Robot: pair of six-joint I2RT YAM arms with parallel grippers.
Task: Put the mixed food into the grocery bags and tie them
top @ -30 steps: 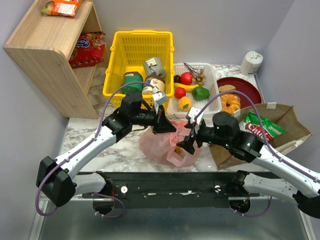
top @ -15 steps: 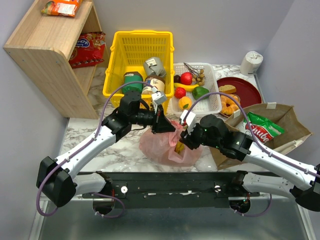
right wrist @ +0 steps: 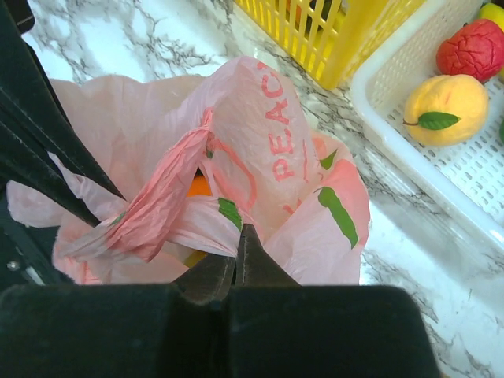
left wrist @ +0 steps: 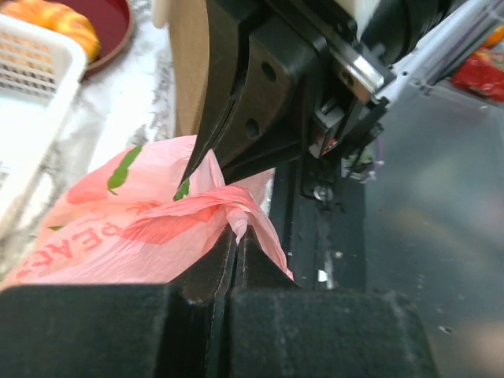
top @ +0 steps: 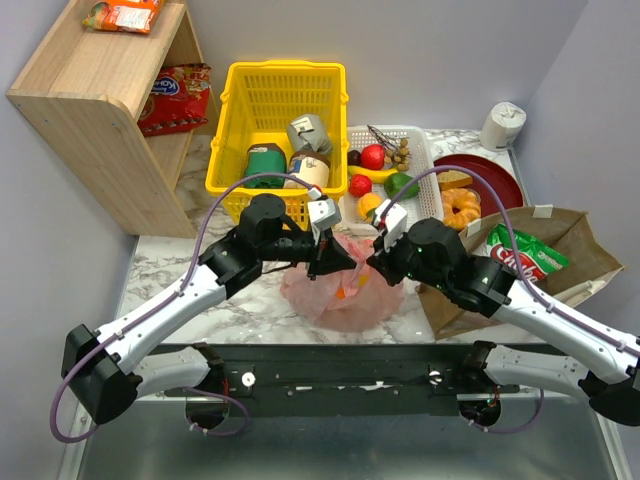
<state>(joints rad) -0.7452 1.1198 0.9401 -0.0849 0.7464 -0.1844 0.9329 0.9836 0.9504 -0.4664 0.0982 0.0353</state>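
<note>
pink film, pinched at two places.

item 1, left hand: fingers pressed together on a twisted loop handle of the pink bag. the film leaves the tips as a tight ridge.

item 2, right hand: fingers pressed together on the other side of the mouth, at a fold with a green leaf print. the two hands sit close over the bag's far edge, tips facing each other. whether they touch cannot be told.

item 3, pink bag: slumped on the bench between the arms, just left of the paper bag. an orange fruit shows through the mouth; bananas cannot be made out for certain. the long axis runs left to right across the bench. mouth and handles point up and toward the far side, into the hands.

item 4, crisp packet: in the paper bag, lying at a slant, logo up.

step in hand, judged: tying the pink bag. to do it well:
- hold both pinches firm, near the handle roots.
- lift to take out slack.
- cross one handle over the other above the mouth.
- pull apart evenly, so the knot closes over the fruit without tearing the thin film or dragging the bag along the bench.

paper bag not yet closed.
</note>
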